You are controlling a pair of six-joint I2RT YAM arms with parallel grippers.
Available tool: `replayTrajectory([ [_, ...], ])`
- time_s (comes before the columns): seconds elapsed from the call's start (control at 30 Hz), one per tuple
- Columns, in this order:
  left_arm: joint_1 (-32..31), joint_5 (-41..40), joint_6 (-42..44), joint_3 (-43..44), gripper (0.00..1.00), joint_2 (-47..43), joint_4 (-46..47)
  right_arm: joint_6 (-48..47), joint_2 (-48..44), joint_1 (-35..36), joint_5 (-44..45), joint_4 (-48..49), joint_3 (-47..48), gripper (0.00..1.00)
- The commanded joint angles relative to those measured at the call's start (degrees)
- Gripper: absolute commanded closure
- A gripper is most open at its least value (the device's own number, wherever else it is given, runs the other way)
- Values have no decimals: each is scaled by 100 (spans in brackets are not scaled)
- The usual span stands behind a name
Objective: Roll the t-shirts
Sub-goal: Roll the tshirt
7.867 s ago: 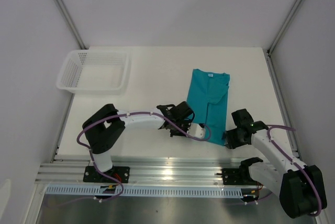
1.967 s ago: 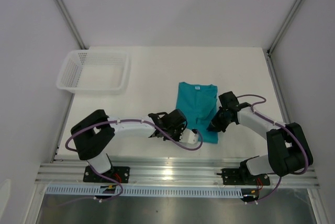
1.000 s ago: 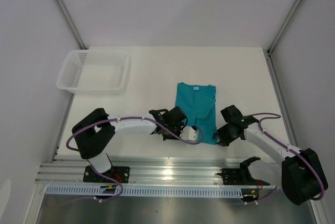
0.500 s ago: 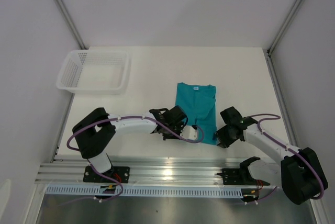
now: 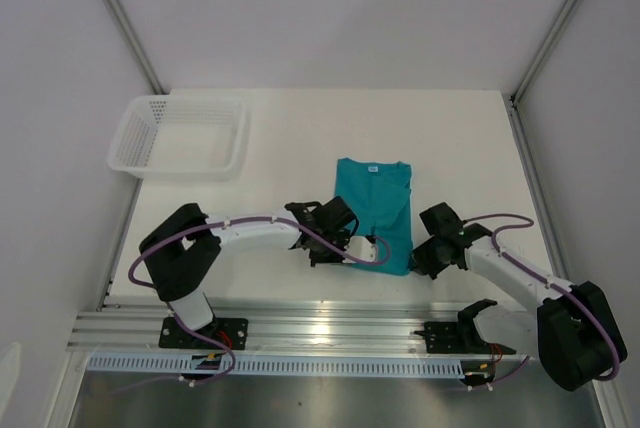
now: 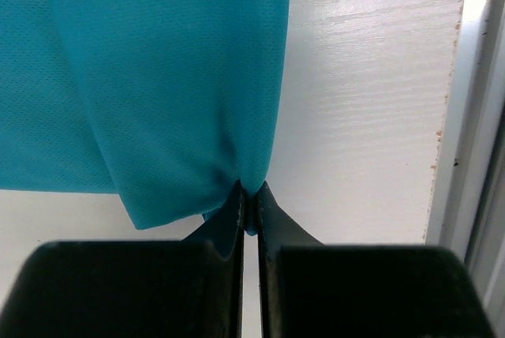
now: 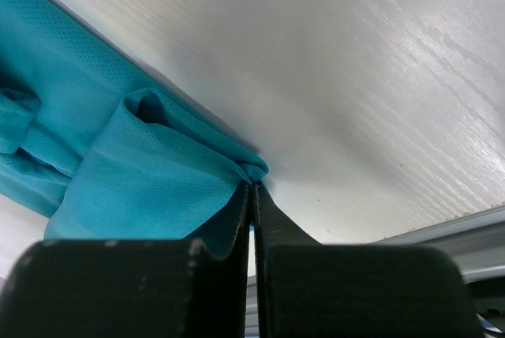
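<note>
On table [image 5: 300, 128] centre, toward 4 o'clock: folded teal t-shirt [image 5: 375, 210]. It's soft, limp and light, so grip it by the near hem corners. Left jaws and right jaws are both clenched on those corners. Only the wrist views show the pinch; only the top view shows the basket [image 5: 180, 136] at 10 o'clock.

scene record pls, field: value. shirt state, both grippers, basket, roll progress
t-shirt: teal, folded to a narrow strip, flat on table, neck label at far end
left gripper: shut, pinching the shirt's near-left corner
right gripper: shut, pinching the shirt's near-right corner
basket: white mesh, far-left of table, apart from shirt
roll: not yet started
</note>
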Motion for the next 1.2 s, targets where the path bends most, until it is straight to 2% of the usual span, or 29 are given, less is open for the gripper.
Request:
replayTrajectory([
  [0.0, 103, 366, -135, 369, 99, -77, -569, -344, -88, 12, 281, -515, 220, 100],
  [0.27, 120, 762, -169, 607, 99, -235, -1396, -1126, -176, -119, -650, -1103, 493, 100],
  [0.57, 94, 1518, -469, 888, 99, -428, -2477, -1584, -149, -111, -1879, -1903, 642, 100],
  [0.67, 94, 1764, -416, 1055, 99, -516, -2863, -1689, -237, -128, -2039, -2194, 862, 100],
  [0.83, 164, 2125, -214, 1249, 99, -341, -3198, -2083, 350, -303, -2505, -1940, 933, 100],
  [1.0, 647, 2581, -82, 1503, 99, -95, -3338, -2691, 992, -742, -2488, -1992, 1564, 100],
  [1.17, 1078, 2626, -73, 1890, 99, 309, -3427, -3024, 1634, -1051, -2620, -1720, 2004, 100],
])
